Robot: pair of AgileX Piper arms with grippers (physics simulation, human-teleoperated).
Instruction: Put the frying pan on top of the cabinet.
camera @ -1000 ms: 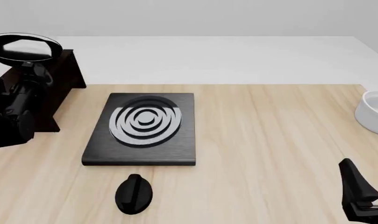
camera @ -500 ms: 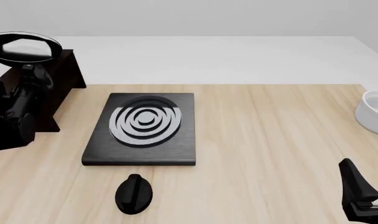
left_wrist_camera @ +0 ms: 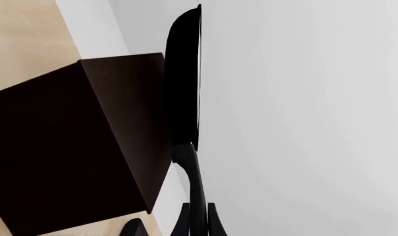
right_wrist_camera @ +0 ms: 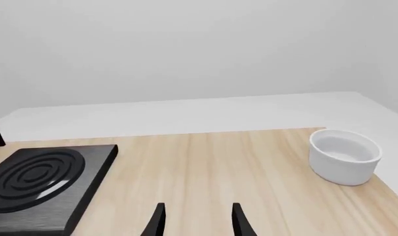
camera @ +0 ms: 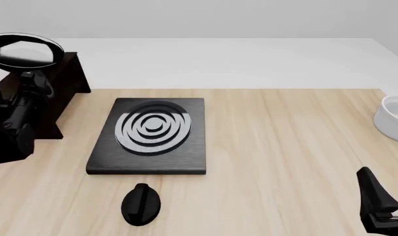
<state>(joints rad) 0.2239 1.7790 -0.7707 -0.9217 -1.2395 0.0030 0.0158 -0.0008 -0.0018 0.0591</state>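
Observation:
The frying pan point(camera: 25, 49) is held tilted above the flat top of the dark cabinet point(camera: 64, 91) at the far left. In the left wrist view the frying pan point(left_wrist_camera: 184, 78) is edge-on above the top of the cabinet point(left_wrist_camera: 67, 157), and its handle point(left_wrist_camera: 196, 191) runs back between my fingers. My left gripper point(camera: 29, 77) is just behind the pan, its jaws closed on the handle. My right gripper point(camera: 387, 196) is open and empty at the near right edge; it also shows in the right wrist view point(right_wrist_camera: 199, 221).
A flat black stove plate point(camera: 149, 135) with grey rings lies on the table's middle left, also in the right wrist view point(right_wrist_camera: 41, 182). A small black knob point(camera: 141, 204) lies in front of it. A white bowl point(camera: 395, 118) stands at the right edge, also seen in the right wrist view point(right_wrist_camera: 345, 156).
The left gripper and arm have drawn back a little toward the near side. The pan has tilted a little, still held above the cabinet. The right arm has not moved.

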